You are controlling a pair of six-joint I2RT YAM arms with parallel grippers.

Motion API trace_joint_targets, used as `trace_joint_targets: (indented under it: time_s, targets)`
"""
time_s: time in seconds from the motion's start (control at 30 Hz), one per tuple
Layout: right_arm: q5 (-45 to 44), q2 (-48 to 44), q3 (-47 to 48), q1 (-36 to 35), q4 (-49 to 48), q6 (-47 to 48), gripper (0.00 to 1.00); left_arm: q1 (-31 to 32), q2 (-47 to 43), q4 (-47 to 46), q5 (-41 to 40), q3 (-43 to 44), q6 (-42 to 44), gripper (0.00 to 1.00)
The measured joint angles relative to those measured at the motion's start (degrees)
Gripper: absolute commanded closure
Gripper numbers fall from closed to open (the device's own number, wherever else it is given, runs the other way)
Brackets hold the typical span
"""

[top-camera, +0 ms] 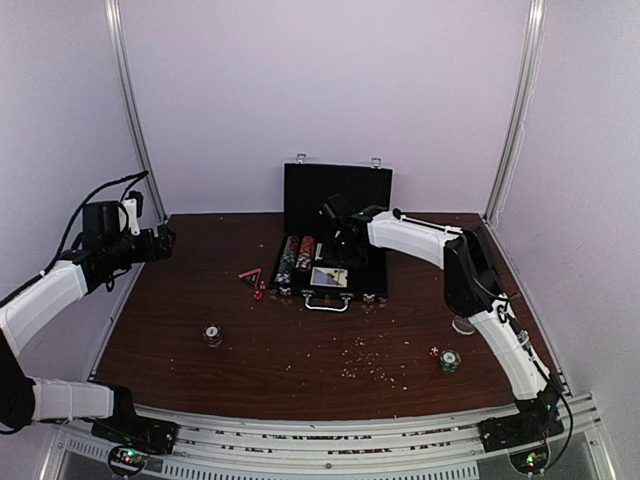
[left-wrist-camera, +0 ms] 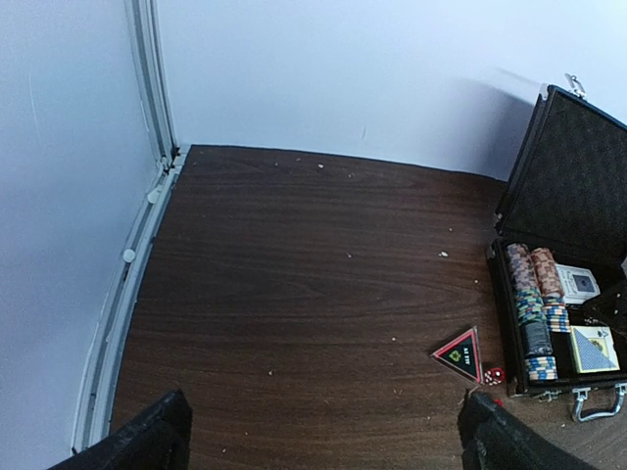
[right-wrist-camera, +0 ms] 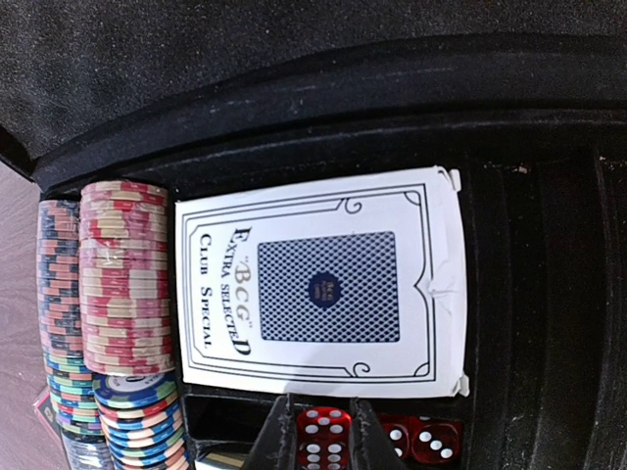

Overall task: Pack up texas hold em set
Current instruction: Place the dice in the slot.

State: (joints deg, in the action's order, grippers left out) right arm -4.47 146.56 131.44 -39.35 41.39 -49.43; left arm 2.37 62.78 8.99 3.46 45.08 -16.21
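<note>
The case (top-camera: 338,190) sits open at the back middle of the table (top-camera: 300,350), lid upright. Rows of chips (right-wrist-camera: 122,274) run along its left side and a card deck (right-wrist-camera: 318,294) lies flat beside them. Just in front of the deck, low in the tray, a red die (right-wrist-camera: 323,441) is clamped between the jaws of the right gripper (right-wrist-camera: 321,416), with a second die (right-wrist-camera: 423,439) just beside it.

We judge the step in hand to be setting this die down. We should lower it until it rests on the tray floor next to its neighbour. Then we part the jaws only a little, so neither finger nudges the deck or the other die, and lift straight up.

The right arm (top-camera: 420,235) stretches forward from its base and bends leftward over the case. The left gripper (left-wrist-camera: 323,421) hangs raised near the table's left edge, jaws wide apart and empty. A chip stack (top-camera: 213,335), another stack (top-camera: 449,360) and loose dice (top-camera: 258,292) lie on the table.
</note>
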Motion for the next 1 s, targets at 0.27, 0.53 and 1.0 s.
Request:
trace_joint_targets:
  time_s: [0.27, 0.53, 1.0]
  targets:
    - [-1.5, 0.0, 0.0, -0.2, 0.5, 0.2, 1.00, 0.0, 0.3, 0.0, 0.0, 0.0, -0.3, 0.02]
    - [-2.2, 0.0, 0.0, -0.2, 0.7, 0.2, 0.98, 0.4, 1.2, 0.0, 0.0, 0.0, -0.4, 0.02]
    - [-2.2, 0.0, 0.0, -0.2, 0.7, 0.3, 0.79, 0.4, 1.4, 0.0, 0.0, 0.0, -0.5, 0.02]
